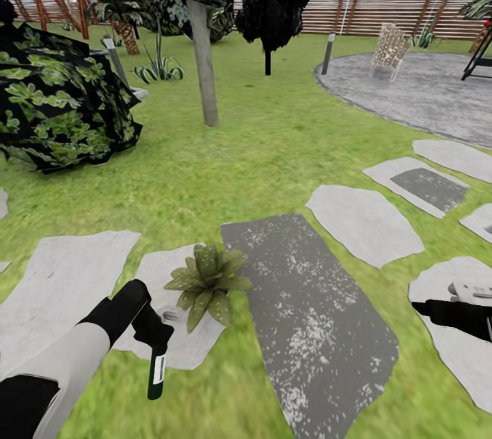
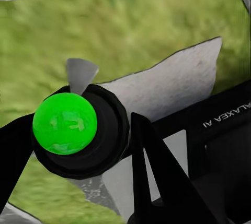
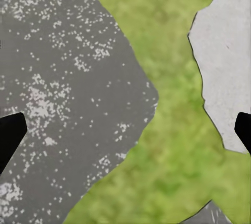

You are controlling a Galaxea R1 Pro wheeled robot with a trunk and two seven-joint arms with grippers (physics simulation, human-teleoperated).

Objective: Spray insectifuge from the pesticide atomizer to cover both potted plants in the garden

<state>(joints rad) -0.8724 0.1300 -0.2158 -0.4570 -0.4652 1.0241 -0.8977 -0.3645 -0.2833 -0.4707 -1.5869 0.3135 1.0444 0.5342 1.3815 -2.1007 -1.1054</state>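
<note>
The spray bottle (image 1: 157,372) is held by the left gripper (image 1: 152,336), whose fingers are closed on its upper part; the slim dark body with the white label hangs straight down below the grip, over the grass. In the left wrist view the bottle (image 2: 78,130) is seen end-on between the black fingers (image 2: 157,177), with a bright green round face toward the camera; which end this is cannot be told.

One potted plant (image 1: 207,282) stands just ahead of the left gripper and slightly to its inner side, on a pale stepping stone (image 1: 171,268). Its pot is hidden under the leaves.

The right gripper (image 1: 471,302) is seen at the frame edge over another pale stone. In the right wrist view its fingertips (image 3: 10,135) stand wide apart with nothing between them, over a dark slab (image 3: 63,88) and grass.

Handling, as judged: the bottle is likely light and rigid, with a smooth, round body that may turn or slip in a two-finger grip. The hold is best kept high, near the neck, so that the nozzle can be aimed at the leaves. Whether the trigger is free cannot be told.
</note>
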